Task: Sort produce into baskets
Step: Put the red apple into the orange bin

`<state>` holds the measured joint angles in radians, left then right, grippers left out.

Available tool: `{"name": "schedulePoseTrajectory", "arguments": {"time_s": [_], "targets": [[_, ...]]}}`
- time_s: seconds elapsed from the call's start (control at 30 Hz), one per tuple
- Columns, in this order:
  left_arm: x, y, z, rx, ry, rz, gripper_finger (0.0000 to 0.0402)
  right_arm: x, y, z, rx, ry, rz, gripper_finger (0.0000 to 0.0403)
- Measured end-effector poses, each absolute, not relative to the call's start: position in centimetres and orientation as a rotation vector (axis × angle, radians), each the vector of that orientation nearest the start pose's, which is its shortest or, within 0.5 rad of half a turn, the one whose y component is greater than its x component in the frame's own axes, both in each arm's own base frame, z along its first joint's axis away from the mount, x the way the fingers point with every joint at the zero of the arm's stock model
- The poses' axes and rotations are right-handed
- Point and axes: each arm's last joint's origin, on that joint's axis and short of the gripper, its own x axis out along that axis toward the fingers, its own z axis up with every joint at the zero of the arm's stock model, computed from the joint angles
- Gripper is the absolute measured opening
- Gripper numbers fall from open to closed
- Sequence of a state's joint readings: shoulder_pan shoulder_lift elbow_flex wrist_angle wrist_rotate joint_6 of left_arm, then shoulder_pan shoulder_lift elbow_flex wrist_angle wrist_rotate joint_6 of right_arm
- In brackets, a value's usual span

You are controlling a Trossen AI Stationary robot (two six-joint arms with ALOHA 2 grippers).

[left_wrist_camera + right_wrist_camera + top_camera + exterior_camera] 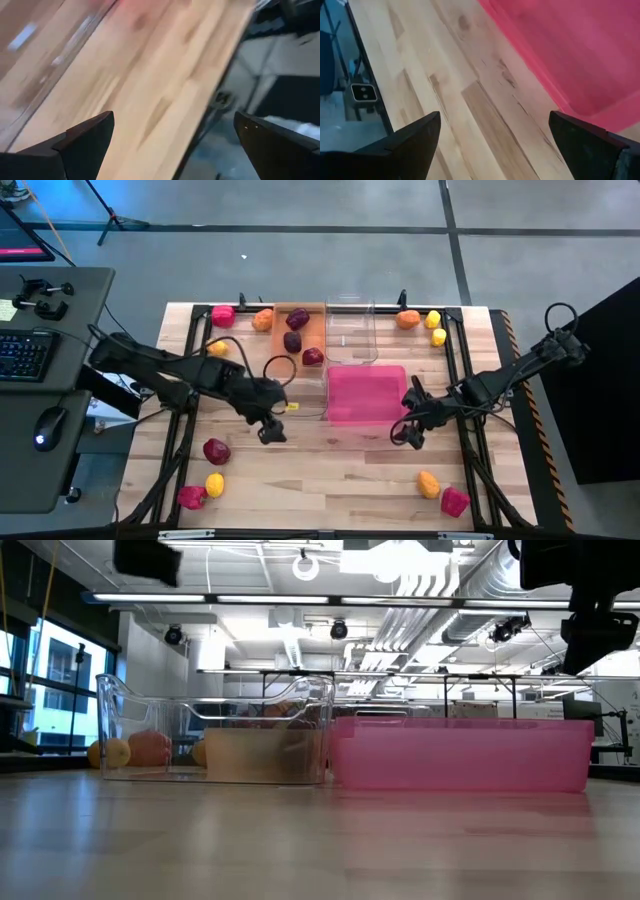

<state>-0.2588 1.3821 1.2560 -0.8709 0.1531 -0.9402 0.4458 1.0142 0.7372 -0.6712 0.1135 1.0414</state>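
Observation:
My left gripper (271,432) hangs open and empty over bare wood near the table's middle, in front of a clear bin (300,388). Its fingers stand wide apart in the left wrist view (172,145). My right gripper (409,436) is open and empty just off the near right corner of the pink bin (367,395), which also shows in the right wrist view (580,50). The orange bin (312,312) holds three maroon pieces (293,340). A second clear bin (350,330) stands beside it. A maroon piece (216,450), a yellow one (214,484) and a pink one (192,497) lie at the near left.
More produce lies loose: pink-red (223,316) and orange (263,320) at the far left, orange (406,319) and yellow (435,328) at the far right, orange (428,483) and pink (454,501) at the near right. Black frame rails (458,370) run along the table's sides.

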Motion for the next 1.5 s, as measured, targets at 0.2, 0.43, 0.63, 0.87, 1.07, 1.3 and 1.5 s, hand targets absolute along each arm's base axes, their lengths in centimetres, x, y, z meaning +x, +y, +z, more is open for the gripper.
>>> {"name": "schedulePoseTrajectory", "arguments": {"time_s": [0.2,0.43,0.63,0.87,1.07,1.3,1.5], "targets": [[25.1,-8.1,29.2,-0.632,1.344,0.103,0.0399,17.2,7.7,24.0,0.680,0.930,-0.234,0.0361],[24.1,-9.7,28.8,-0.373,1.384,0.004,0.0399,17.3,7.5,24.1,0.700,0.873,-0.314,0.0361],[21.4,-11.3,26.5,-0.206,1.556,-0.066,0.0399,17.4,7.4,24.1,0.729,0.838,-0.364,0.0361],[18.8,-11.5,21.6,-0.035,1.696,-0.121,0.0399,17.4,7.3,24.1,0.769,0.816,-0.398,0.0361],[17.9,-11.5,20.2,0.006,1.731,-0.132,0.0399,17.4,7.3,24.1,0.769,0.815,-0.399,0.0361],[16.8,-13.8,20.3,0.096,1.683,-0.257,0.0399,17.4,7.2,24.1,0.757,0.794,-0.420,0.0361],[16.4,-14.6,20.2,0.165,1.627,-0.253,0.0399,17.4,7.2,24.1,0.756,0.794,-0.421,0.0361]]}}
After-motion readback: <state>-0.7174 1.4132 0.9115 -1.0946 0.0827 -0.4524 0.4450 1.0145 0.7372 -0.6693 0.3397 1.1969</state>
